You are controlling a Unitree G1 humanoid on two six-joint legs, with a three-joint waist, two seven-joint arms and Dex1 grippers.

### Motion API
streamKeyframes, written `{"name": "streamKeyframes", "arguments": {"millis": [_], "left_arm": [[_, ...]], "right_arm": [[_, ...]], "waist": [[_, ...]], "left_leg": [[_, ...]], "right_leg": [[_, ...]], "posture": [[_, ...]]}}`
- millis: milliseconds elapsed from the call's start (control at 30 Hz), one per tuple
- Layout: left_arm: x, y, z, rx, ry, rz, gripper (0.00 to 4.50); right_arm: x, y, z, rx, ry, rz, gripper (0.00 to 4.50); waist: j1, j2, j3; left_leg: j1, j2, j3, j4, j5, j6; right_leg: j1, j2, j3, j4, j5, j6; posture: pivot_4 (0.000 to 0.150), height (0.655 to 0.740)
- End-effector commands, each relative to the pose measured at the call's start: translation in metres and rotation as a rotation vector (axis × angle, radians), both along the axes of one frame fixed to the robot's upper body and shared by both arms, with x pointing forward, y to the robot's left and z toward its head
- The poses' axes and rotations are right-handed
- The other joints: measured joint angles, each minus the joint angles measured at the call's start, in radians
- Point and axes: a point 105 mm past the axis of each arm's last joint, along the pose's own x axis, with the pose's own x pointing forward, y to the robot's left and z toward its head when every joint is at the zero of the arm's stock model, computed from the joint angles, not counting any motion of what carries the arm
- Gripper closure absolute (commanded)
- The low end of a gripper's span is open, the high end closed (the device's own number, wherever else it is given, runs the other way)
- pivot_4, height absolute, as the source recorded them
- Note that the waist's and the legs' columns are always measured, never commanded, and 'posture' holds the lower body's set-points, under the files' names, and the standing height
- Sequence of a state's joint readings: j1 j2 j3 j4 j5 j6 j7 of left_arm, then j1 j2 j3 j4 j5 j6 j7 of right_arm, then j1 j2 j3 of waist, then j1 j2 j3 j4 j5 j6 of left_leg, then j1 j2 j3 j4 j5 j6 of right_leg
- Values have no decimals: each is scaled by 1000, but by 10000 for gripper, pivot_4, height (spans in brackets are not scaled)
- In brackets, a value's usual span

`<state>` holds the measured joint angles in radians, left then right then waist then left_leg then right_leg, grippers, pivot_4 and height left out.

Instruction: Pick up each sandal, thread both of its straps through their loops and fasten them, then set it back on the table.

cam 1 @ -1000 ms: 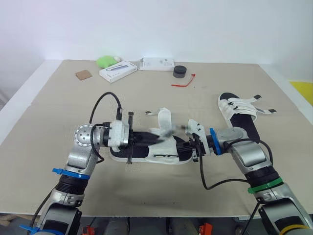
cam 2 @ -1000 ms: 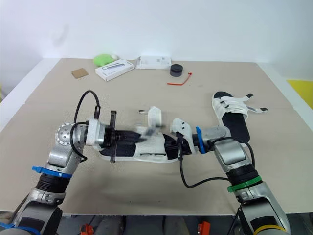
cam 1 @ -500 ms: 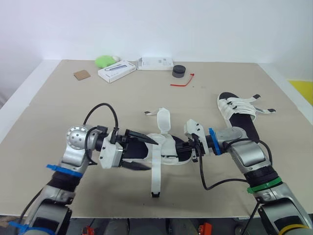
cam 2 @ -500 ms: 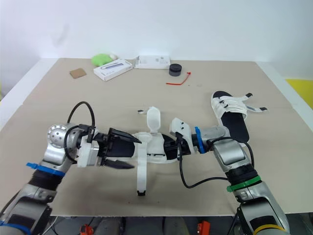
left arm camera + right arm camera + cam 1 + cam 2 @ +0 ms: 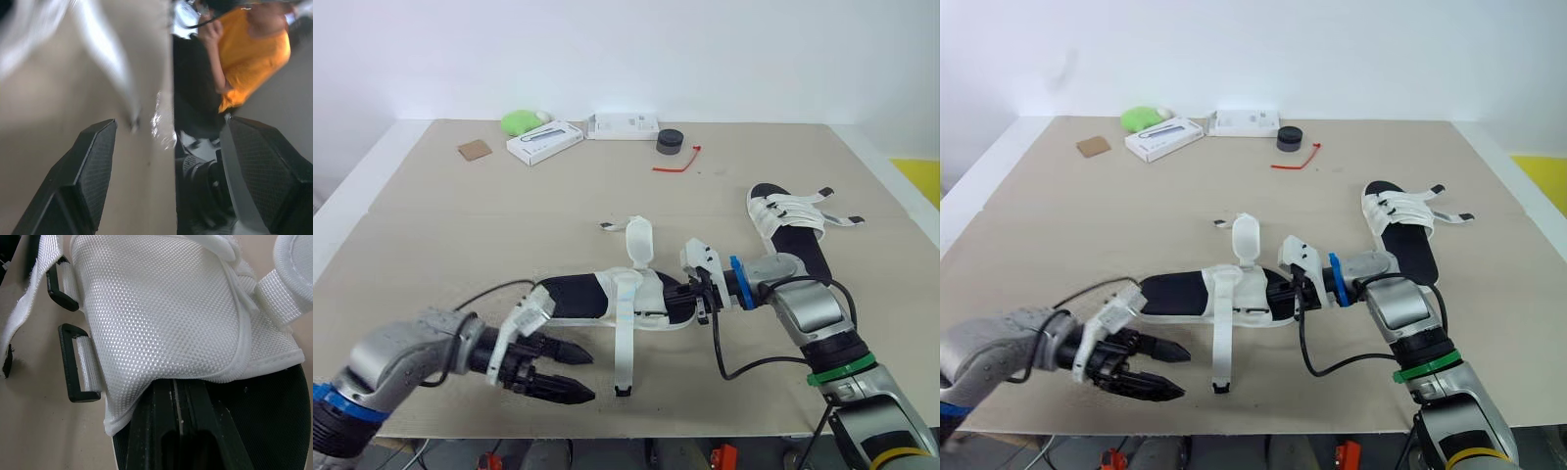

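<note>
Pulled off sandal (image 5: pixel 578 296), left fingers (image 5: pixel 564 352) gape empty; right fingers (image 5: pixel 693 297) — still clamping it.

Looks like a robotics lab or test room to me: one table (image 5: pixel 411 196) under a beige cover, against a bare white wall (image 5: pixel 724 49). Random bits sit along its far edge: white boxes (image 5: pixel 625 125), a black puck (image 5: pixel 670 141), a red tie (image 5: pixel 675 163) and a cardboard scrap (image 5: pixel 475 150). There's a yellow floor patch (image 5: pixel 925 181) past the right edge, and a person in an orange top (image 5: pixel 249 54) is close by.
</note>
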<state>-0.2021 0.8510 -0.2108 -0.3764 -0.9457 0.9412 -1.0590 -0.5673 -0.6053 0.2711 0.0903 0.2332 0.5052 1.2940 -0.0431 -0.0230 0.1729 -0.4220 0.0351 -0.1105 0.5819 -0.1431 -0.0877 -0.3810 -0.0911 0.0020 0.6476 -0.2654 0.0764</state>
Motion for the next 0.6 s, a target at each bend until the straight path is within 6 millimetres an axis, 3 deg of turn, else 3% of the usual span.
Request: {"name": "streamKeyframes", "arguments": {"millis": [33,167,400,500,600], "left_arm": [[9,-8,-7,37,57,73,7648],[24,-16,-11,53,51,119,7648],[29,-31,-5,17,91,100,7648],[27,-34,-3,16,125,75,15930],[26,-37,0,4,150,54,30734]], "right_arm": [[-10,-7,-33,-79,123,-26,45000],[-9,-7,-31,-77,120,-30,45000],[-9,-8,-31,-75,117,-43,45000],[-9,-8,-31,-74,116,-47,45000],[-8,-7,-31,-71,114,-51,45000]], "waist": [[0,-1,0],[0,-1,-1],[0,-1,-1],[0,-1,-1],[0,-1,-1]], "left_leg": [[0,0,0,0,0,0],[0,0,0,1,0,0],[0,0,0,1,0,0],[0,-1,0,1,0,0],[0,-1,0,1,0,0]], "right_leg": [[0,0,0,0,0,0],[1,0,0,0,0,0],[1,0,0,0,0,0],[1,0,0,0,0,0],[1,0,0,0,0,0]], "posture": [[1500,7400],[1500,7400],[1500,7400],[1500,7400],[1500,7400]]}}
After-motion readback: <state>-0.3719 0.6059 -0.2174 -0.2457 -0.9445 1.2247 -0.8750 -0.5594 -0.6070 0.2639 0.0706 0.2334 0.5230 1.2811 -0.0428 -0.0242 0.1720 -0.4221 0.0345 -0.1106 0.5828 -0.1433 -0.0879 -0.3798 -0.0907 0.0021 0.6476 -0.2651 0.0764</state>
